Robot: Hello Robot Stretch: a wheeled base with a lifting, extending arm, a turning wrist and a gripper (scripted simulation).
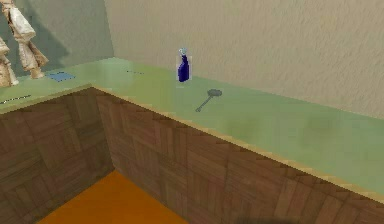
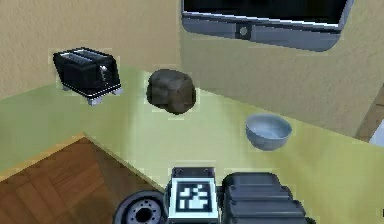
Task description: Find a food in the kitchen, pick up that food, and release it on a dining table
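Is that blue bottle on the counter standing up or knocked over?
Upright. The blue bottle stands on its base on the green counter, pale top pointing straight up. The long-handled utensil near it lies flat.

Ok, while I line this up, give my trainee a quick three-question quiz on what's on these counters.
1. True or false: in the arm side view, the black toaster stands to the left of the dark brown lump.
2. In the arm side view, what sits on the green counter to the right of that lump? A) a red mug B) a pale blue bowl C) a frying pan
3. Fill in: in the forward view, the dark long-handled utensil lies on the counter near a ___ bottle.
Key: 1 true; 2 B; 3 blue.
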